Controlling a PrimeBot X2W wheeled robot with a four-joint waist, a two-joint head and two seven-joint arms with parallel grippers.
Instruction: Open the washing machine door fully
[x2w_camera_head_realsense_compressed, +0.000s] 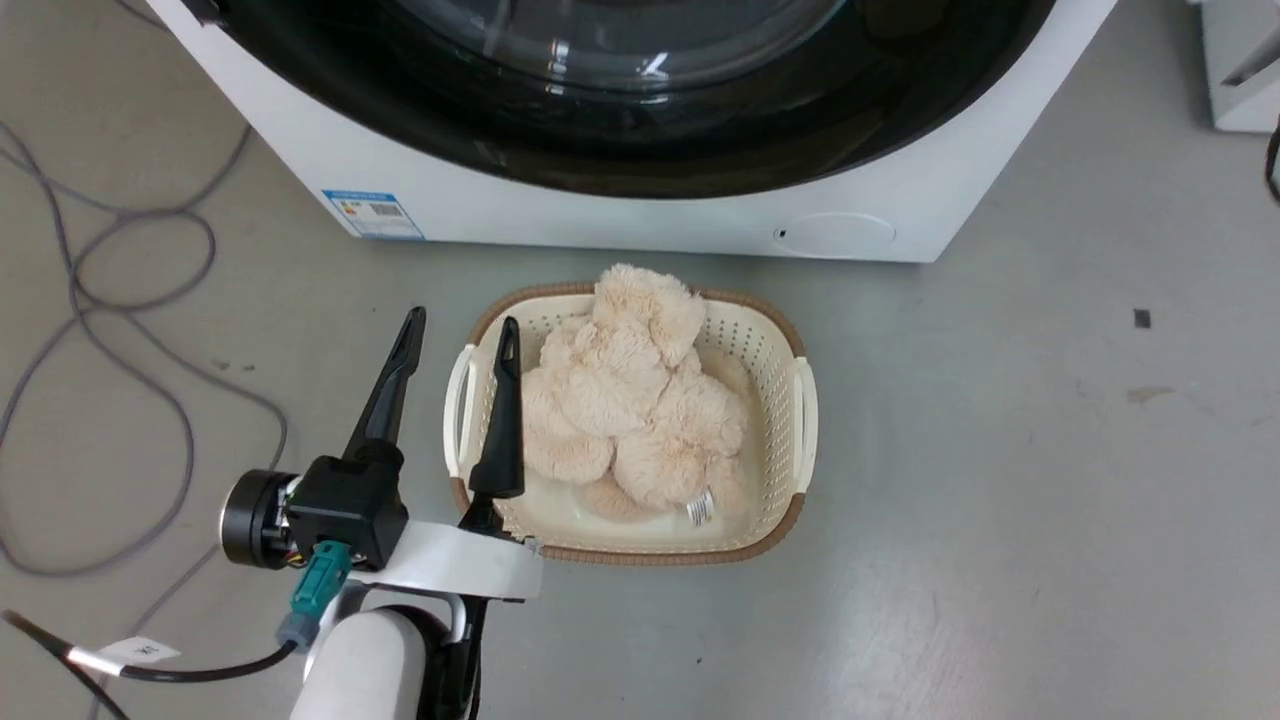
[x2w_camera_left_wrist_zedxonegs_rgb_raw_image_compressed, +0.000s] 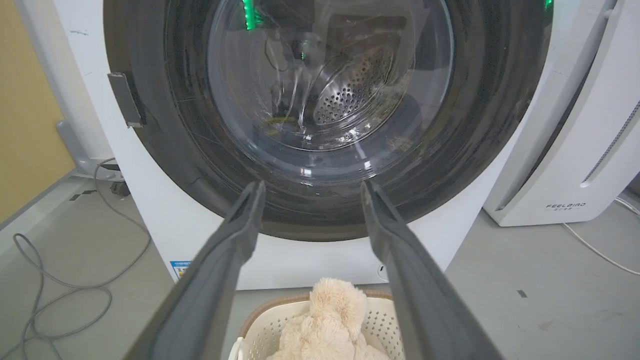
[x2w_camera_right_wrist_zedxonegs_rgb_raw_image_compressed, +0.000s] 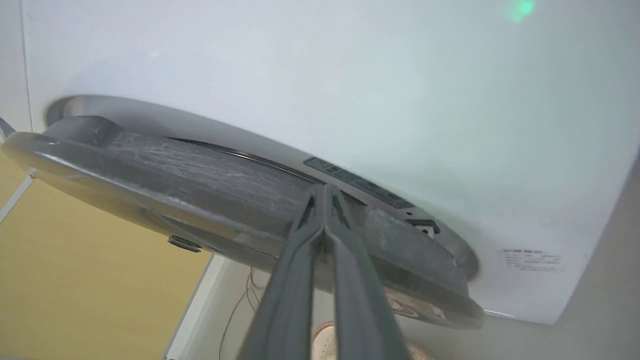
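Washing machine (x2w_camera_head_realsense_compressed: 600, 215) sits at the top of the head view, front face toward the robot, blue label sticker (x2w_camera_head_realsense_compressed: 373, 213) at its lower left and round white cap (x2w_camera_head_realsense_compressed: 835, 233) at its lower right. Washing machine door (x2w_camera_head_realsense_compressed: 640, 150) covers the opening. In the left wrist view the steel drum shows through the glass bowl and the black disc looks close to flush with the front. In the right wrist view, seen edge-on, the door's rim stands slightly off the white panel, so it's cracked at most and nowhere near fully open. Right gripper (x2w_camera_right_wrist_zedxonegs_rgb_raw_image_compressed: 325, 187) is clenched, fingers pressed together with nothing visible between them. Its tips are at the door's rim by the gap to the panel; can't tell if they touch it. Left gripper (x2w_camera_head_realsense_compressed: 462, 320) is released, fingers spread wide and holding nothing. It is low in front of the machine, pointing at the door's lower half, well apart from it. Basket (x2w_camera_head_realsense_compressed: 780, 330) is on the floor just in front of the machine with a cream plush toy (x2w_camera_head_realsense_compressed: 620, 400) inside; one left finger overlaps its left rim in the head view. Grey cable (x2w_camera_head_realsense_compressed: 75, 300) loops on the floor to the left. White FEELBIRD appliance (x2w_camera_left_wrist_zedxonegs_rgb_raw_image_compressed: 575, 150) stands beside the machine's right side.
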